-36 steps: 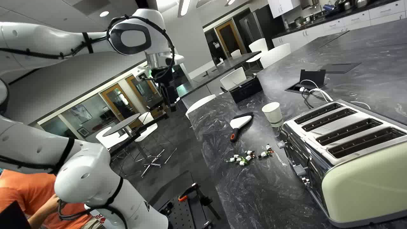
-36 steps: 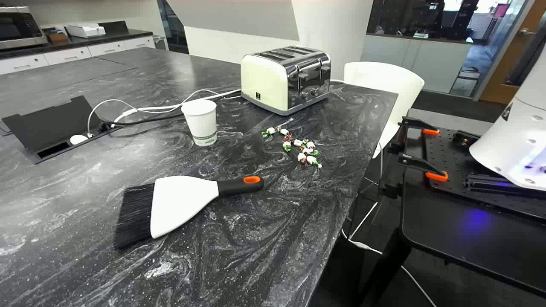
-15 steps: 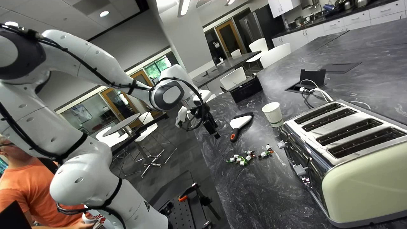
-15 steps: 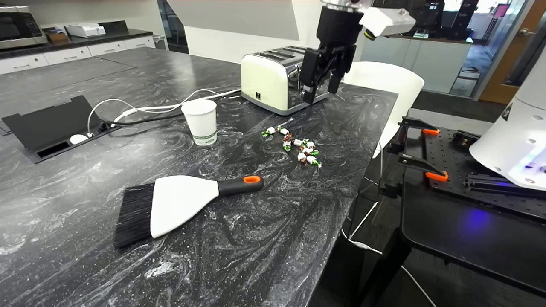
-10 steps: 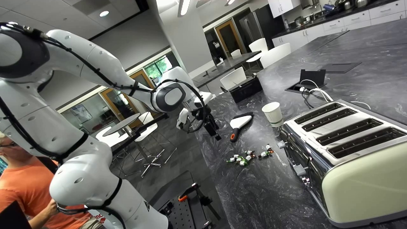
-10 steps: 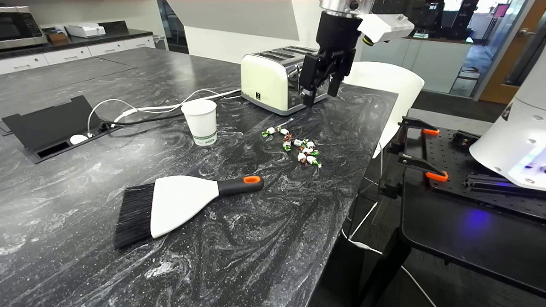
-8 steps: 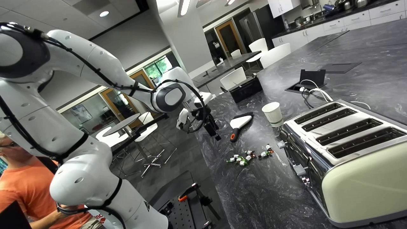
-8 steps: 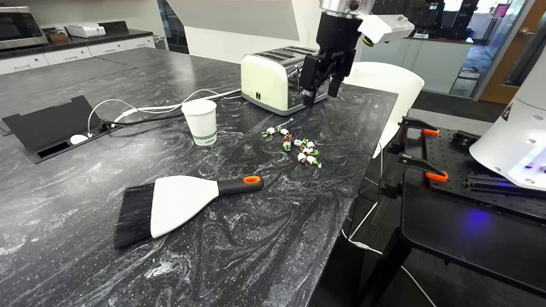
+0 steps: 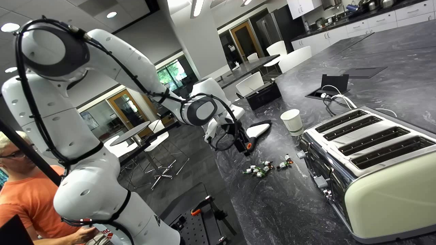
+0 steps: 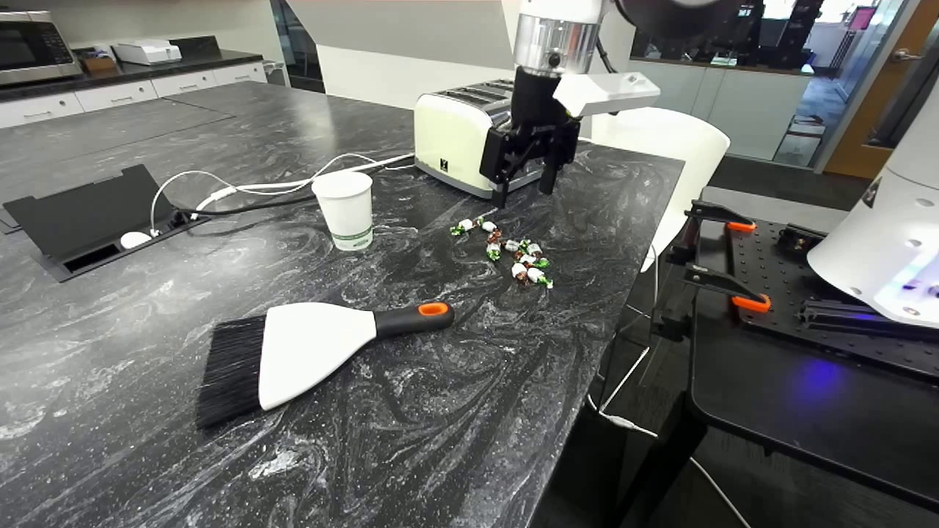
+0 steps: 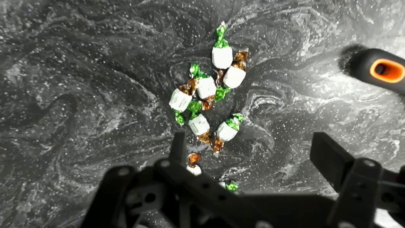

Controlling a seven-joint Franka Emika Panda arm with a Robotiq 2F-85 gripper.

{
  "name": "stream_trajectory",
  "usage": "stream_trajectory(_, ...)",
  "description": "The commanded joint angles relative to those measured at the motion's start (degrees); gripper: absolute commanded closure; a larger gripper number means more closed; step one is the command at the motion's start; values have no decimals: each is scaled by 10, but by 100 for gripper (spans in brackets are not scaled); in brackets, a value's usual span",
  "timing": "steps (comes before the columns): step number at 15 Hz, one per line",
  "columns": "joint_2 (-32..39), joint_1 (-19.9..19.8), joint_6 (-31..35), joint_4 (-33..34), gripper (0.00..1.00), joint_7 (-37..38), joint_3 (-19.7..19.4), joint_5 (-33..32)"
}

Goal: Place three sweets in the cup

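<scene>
Spread hand (image 11: 249, 136) hung over the table (image 10: 440, 455) by the twist-wrapped sweets (image 11: 206, 88)

The hand's fingers stood wide apart and held nothing; in the wrist view, marbled tabletop showed through the gap. The twist-wrapped sweets, white in the middle with green and brown ends, lay in a loose cluster on the table, below the fingertips and apart from them. Eight could be made out in an exterior view; in the wrist view, two were partly hidden by the hand. The white paper cup (image 10: 348, 214), green-banded near its base, stood upright near the cluster, not touching it; its bottom inside could not be seen. A black-bristled brush (image 10: 312, 352) lay flat, its handle end near the sweets. The cream-and-chrome four-slot toaster (image 10: 455, 139) stood beyond, apart from the cup.
</scene>
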Motion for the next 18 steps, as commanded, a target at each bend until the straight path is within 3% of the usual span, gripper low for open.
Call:
stream_trajectory(1, 82, 33, 31, 55, 0, 27, -48, -2)
stream_trajectory(7, 157, 104, 55, 102, 0, 63, -122, 6)
stream_trajectory(12, 201, 185, 71, 127, 1, 124, -202, -11)
stream_trajectory(13, 208, 195, 73, 131, 26, 131, -210, -9)
stream_trajectory(14, 215, 206, 72, 135, 26, 138, -220, -9)
stream_trajectory(18, 235, 231, 70, 146, 56, 158, -241, -5)
